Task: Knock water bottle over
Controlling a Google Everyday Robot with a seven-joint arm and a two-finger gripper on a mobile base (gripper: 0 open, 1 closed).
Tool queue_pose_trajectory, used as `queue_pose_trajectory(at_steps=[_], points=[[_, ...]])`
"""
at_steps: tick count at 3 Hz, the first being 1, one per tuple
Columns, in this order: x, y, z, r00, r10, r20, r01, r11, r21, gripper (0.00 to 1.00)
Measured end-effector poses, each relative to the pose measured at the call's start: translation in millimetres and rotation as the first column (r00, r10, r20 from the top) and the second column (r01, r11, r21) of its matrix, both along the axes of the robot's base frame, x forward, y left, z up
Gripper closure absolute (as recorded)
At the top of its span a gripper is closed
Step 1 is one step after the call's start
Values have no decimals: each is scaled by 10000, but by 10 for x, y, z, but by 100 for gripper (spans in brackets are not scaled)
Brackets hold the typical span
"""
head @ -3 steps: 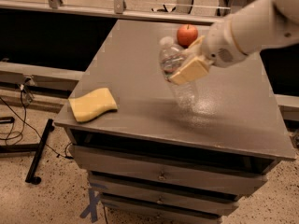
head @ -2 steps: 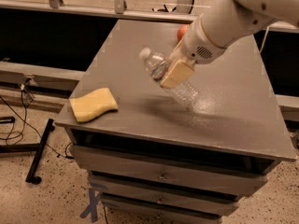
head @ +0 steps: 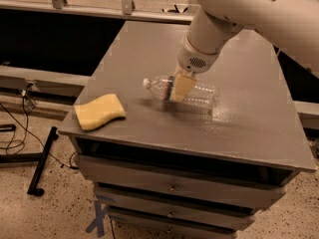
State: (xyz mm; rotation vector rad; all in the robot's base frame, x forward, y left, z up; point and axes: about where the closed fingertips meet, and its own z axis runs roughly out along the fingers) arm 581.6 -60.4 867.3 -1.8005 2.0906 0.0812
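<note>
Toppled now, the water bottle (head: 202, 93) is held sideways in the claw (head: 182, 86).

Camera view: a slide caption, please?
Water bottle held on its side just over the grey table, gripper at its middle, sponge nearby.

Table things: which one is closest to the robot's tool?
The water bottle, held on its side: the tool is right at its middle. The yellow sponge lies apart from both.
</note>
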Motion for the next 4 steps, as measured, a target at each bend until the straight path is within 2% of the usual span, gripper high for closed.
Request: queue_pose_trajectory(at_steps=[1,4], points=[[82,-4,-97,9997,-179,-164,173,9992,-351,83],[71,-5,-144,9988,-274,-407,257,9988,-416,13]])
